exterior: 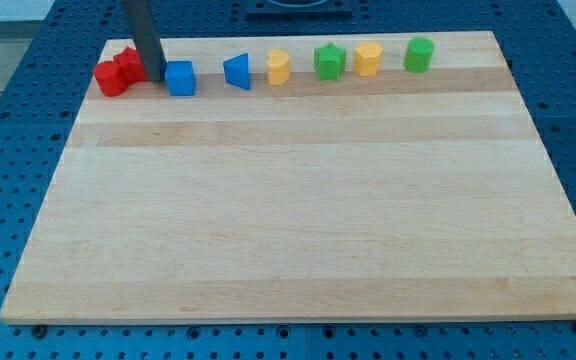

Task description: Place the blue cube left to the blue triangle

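The blue cube (180, 78) sits near the view's top left of the wooden board (298, 200). The blue triangle (237, 72) lies just to its right, a small gap apart. My tip (155, 79) is the lower end of a dark rod coming down from the view's top. It stands right against the blue cube's left side, between the cube and the red blocks.
Two red blocks (118, 72) sit touching each other left of my tip. Right of the blue triangle, along the top edge, stand a yellow block (279, 67), a green star (329, 61), a second yellow block (368, 58) and a green cylinder (419, 54).
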